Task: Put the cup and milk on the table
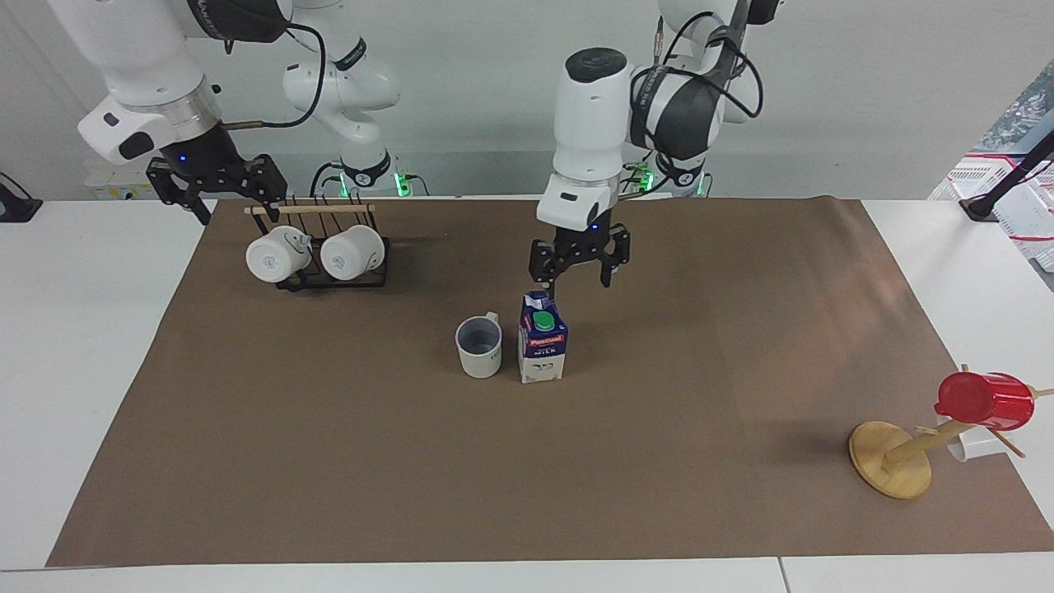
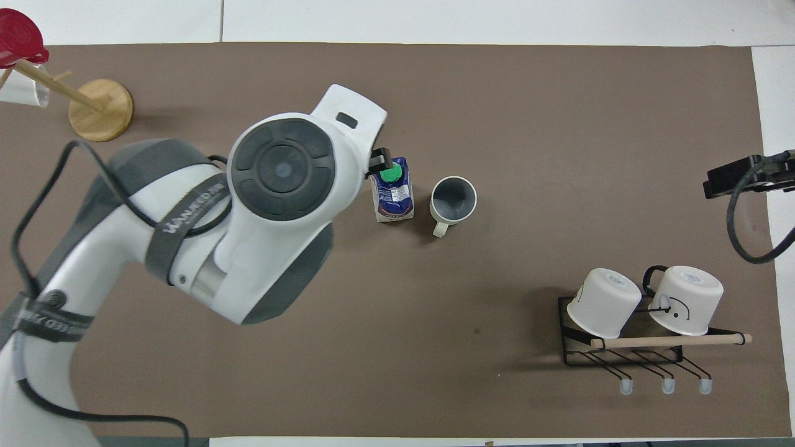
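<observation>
The milk (image 1: pixel 543 349), a small carton with a dark blue top and a green cap, stands upright on the brown paper sheet (image 1: pixel 329 461) of the white table (image 1: pixel 82 346). The cup (image 1: pixel 478 347), off-white with a grey-blue inside, stands upright right beside it, toward the right arm's end. Both also show in the overhead view: the milk (image 2: pixel 392 197) and the cup (image 2: pixel 453 201). My left gripper (image 1: pixel 579 280) is open and empty, raised just above the milk and a little toward the left arm's end. My right gripper (image 1: pixel 221 196) is open and empty, up in the air over the mug rack's end.
A black wire rack (image 1: pixel 329 280) with two white mugs (image 1: pixel 276 254) stands near the robots at the right arm's end. A wooden cup tree (image 1: pixel 891 459) holding a red cup (image 1: pixel 985 401) stands at the left arm's end, far from the robots.
</observation>
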Controlling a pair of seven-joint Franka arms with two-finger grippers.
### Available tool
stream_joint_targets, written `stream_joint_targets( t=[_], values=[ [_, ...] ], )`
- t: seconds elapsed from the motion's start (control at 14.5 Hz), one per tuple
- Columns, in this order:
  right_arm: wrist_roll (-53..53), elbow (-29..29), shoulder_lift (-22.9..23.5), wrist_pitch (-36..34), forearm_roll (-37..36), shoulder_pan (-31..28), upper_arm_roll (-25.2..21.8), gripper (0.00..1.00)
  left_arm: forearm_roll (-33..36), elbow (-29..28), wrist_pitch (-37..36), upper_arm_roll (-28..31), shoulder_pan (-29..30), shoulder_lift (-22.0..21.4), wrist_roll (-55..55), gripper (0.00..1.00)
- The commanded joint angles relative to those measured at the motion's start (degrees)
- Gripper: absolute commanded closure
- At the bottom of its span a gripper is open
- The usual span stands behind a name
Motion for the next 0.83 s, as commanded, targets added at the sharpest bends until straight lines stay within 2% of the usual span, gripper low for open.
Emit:
stream_joint_targets(
  t=[0.0,0.21,0.42,0.76],
  values=[
    [-0.2,1.5,0.5,-2.4,0.0,-0.2,0.4,0.00,-4.2,-7.8,-3.1,-0.1,6.2,-7.6,10.1,0.00],
    [-0.3,1.3,0.5,-1.8,0.0,-0.4,0.2,0.00,-6.2,-7.5,-9.7,0.0,14.3,-9.2,23.8,0.00],
    [-0.3,1.0,0.4,-1.8,0.0,-0.2,0.3,0.00,-8.8,-6.6,-10.8,0.3,21.5,-9.2,33.9,0.00],
    [-0.2,0.8,0.3,-1.5,0.0,-0.2,0.3,0.00,-10.9,0.6,-19.9,0.5,30.5,-8.5,46.3,0.00]
  ],
)
